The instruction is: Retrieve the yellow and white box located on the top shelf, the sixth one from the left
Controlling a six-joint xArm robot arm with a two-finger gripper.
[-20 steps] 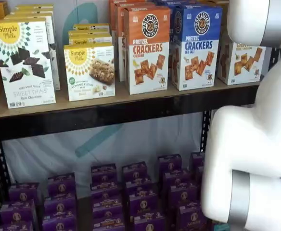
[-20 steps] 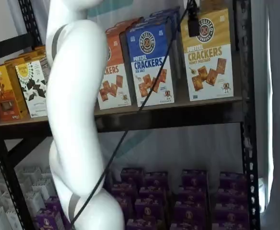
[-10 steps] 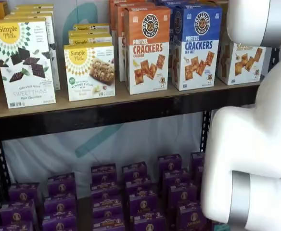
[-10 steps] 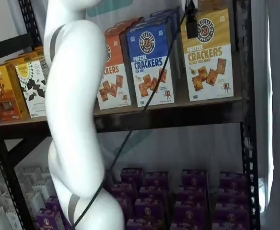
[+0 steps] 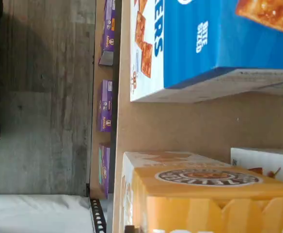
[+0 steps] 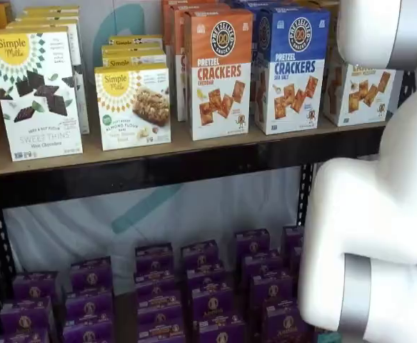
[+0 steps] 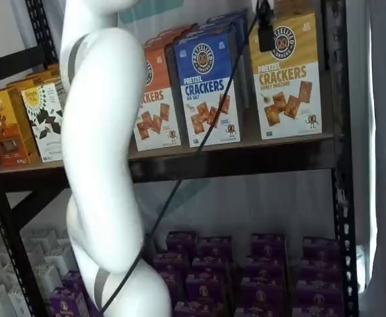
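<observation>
The top shelf (image 7: 246,155) carries cracker cartons. The yellow box (image 7: 287,76) stands at its right end, just beside the blue box (image 7: 206,86). Only a black gripper (image 7: 266,30) tip shows above; its opening cannot be told.

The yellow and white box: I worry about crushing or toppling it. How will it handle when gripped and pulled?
The yellow and white box is a tall, narrow carton, so probably light and tippy. Thin cardboard may dent. Its smooth faces may slip.

Grey wood-plank floor (image 5: 44,97), pale curtain (image 7: 385,165)
</observation>
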